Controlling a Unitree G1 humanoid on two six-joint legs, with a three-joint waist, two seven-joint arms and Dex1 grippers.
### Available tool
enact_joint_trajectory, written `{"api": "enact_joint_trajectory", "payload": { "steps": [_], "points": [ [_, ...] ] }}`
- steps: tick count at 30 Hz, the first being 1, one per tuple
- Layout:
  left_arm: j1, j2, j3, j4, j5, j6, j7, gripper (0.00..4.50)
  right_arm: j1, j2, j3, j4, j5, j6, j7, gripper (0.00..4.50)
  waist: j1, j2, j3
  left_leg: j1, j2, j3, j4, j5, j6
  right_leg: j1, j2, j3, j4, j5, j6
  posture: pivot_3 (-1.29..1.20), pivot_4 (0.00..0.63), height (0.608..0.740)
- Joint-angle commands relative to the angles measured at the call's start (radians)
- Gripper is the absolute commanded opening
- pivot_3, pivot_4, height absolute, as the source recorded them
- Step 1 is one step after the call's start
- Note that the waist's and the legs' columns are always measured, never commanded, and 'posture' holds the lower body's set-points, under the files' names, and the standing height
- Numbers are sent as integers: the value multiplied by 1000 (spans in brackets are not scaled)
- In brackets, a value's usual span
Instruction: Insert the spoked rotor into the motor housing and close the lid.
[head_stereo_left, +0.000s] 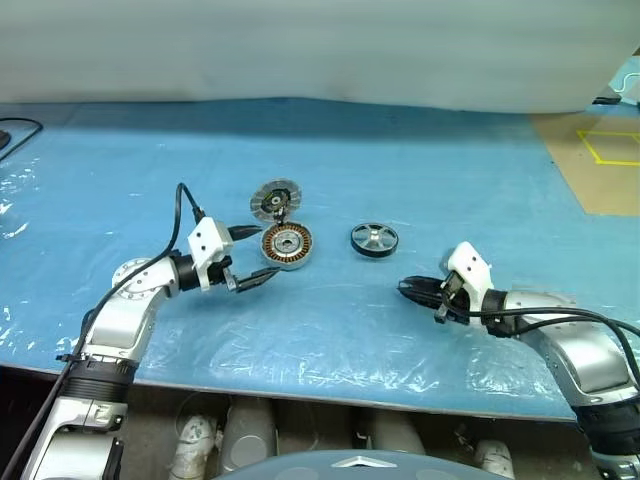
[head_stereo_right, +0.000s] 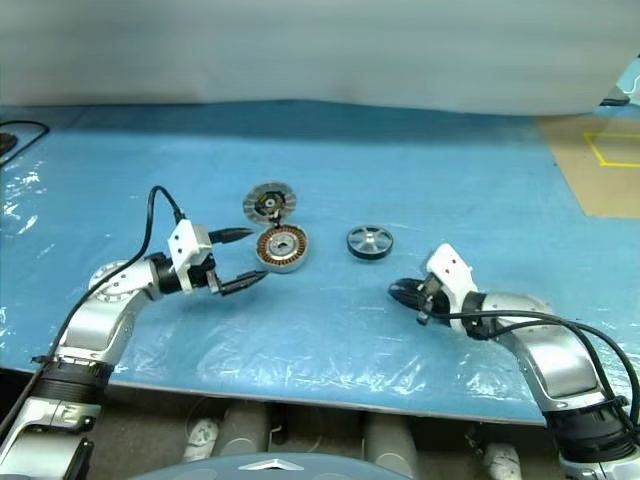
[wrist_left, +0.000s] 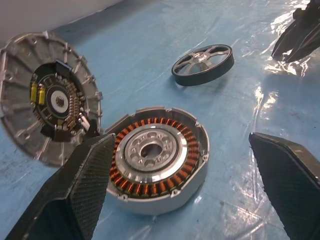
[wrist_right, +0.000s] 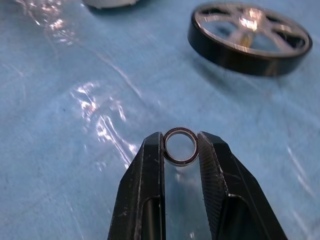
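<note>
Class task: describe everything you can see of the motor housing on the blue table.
The motor housing is a round grey metal shell lying flat and open, with copper windings ringing a silver holed centre. It sits on the plastic-covered table, between the open left pincer's fingers without visible contact. The lid leans tilted against its rim; the rotor lies apart.

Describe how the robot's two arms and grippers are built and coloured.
Both arms have rounded silver-grey shells with black bands at the joints. Each ends in a white wrist block. The left gripper and right gripper each have two tapered black fingers with a woven carbon-like texture. Black cables loop along each arm to the wrist.
</note>
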Motion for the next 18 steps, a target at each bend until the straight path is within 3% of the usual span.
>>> {"api": "enact_joint_trajectory", "payload": {
  "steps": [1,2,6,9,14,18],
  "points": [
    [-16,2,-6,-31,-14,9,-15,4500,23,9,-33,16,-25,-54,-25,556,-4,0,0,0,0,0,0,0,0,0,0,0,0,0,0,0,150,740],
    [-18,2,-9,-30,-14,9,-18,4500,29,10,-32,27,-36,-63,-35,556,-6,0,0,0,0,0,0,0,0,0,0,0,0,0,0,0,150,740],
    [-26,0,-13,-25,-12,12,-25,4500,55,6,-23,44,-64,-102,-32,1914,-6,0,0,0,1,0,0,0,0,0,0,0,0,0,0,0,150,740],
    [-39,-17,12,-19,-59,36,-31,4500,52,19,-64,-12,14,-34,-29,2959,-6,0,0,0,0,0,0,0,0,0,0,0,0,0,0,0,150,740],
    [-37,-23,23,-10,-71,26,-29,4500,9,0,-113,-141,163,85,13,2959,-8,0,0,1,0,0,0,0,0,0,0,0,0,0,-1,0,150,740],
    [7,-6,42,-14,-85,-11,-58,4500,-169,2,-77,-190,203,133,13,2959,-13,0,0,1,1,0,0,0,0,0,1,0,1,1,-2,0,150,740]
  ]
}}
